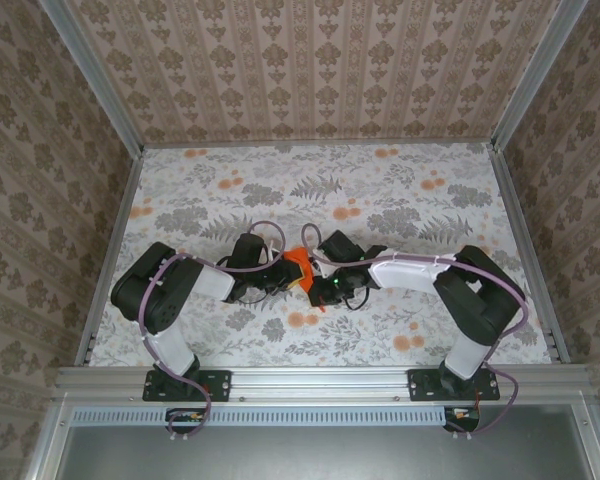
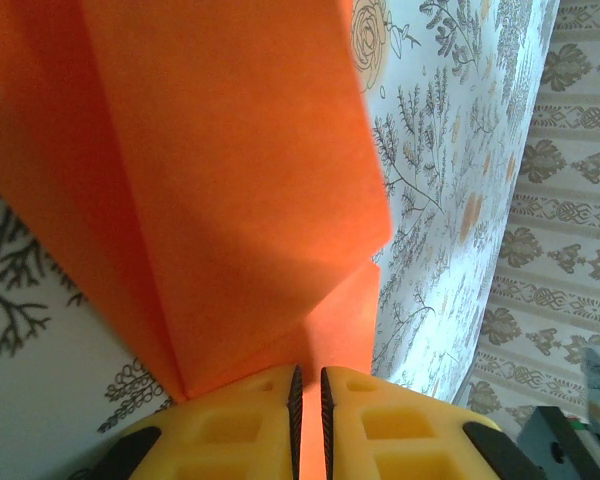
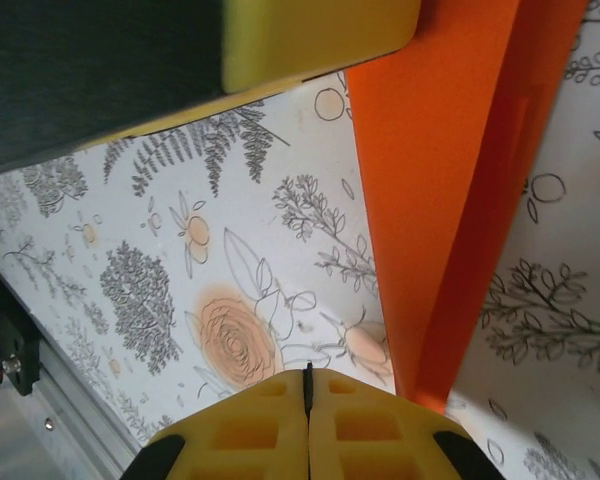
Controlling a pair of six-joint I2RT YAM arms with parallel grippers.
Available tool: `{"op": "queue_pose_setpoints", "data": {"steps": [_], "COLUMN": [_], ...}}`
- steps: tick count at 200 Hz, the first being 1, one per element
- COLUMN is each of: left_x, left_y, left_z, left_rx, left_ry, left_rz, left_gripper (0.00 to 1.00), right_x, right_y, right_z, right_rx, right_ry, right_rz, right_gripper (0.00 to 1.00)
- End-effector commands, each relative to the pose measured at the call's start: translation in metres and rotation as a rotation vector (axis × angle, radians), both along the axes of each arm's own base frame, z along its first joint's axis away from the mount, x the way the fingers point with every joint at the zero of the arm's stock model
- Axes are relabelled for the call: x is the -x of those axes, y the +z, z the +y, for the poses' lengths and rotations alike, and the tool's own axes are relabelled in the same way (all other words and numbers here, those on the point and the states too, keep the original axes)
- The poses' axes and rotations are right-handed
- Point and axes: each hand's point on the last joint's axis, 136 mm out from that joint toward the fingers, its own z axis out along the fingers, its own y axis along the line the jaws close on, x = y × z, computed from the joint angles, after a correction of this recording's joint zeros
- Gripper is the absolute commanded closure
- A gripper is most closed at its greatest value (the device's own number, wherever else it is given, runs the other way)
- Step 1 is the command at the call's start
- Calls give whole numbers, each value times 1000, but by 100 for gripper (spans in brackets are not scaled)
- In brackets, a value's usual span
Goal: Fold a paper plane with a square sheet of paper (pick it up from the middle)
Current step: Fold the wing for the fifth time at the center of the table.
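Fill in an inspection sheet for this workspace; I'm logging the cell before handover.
Surface: table, floral print, flat.
Job's things: orange paper, folded with sharp creases, at mid-table.
Clutter: nothing seen.
Pincers: left pincer slightly open at the paper; right pincer shut, nothing between its fingers, the paper just beside it.
Cables: lilac cables in loose loops, one close to the paper.
Surroundings: wallpapered walls on three sides; metal rail along the near edge.
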Motion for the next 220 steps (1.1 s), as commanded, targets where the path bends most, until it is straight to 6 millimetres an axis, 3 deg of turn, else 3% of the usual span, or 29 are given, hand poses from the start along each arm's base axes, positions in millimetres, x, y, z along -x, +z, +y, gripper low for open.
{"op": "queue_pose_setpoints", "data": {"steps": [1,91,112,150,220], "left_x": [11,15,15,16,18], "left_y": [-27,-34,-36,-37,-40], "left_z": [13,19,19,20,22], "left_rx": [-78,-106,-111,-115,-133], "left_ry": [17,25,24,24,24], "left_rz": [88,113,119,125,140], "left_gripper": [84,85,86,86,87], "right_x": [-5,10,6,-9,-27], "right_y": [-2,-35,-28,4,-9], "right_z": [8,-11,-10,7,16], "right_rx": [-13,21,3,-80,-51], "right_ry": [-10,-38,-39,-38,-58], "right_rz": [13,88,74,12,7], "right_gripper": [94,95,95,94,95]}}
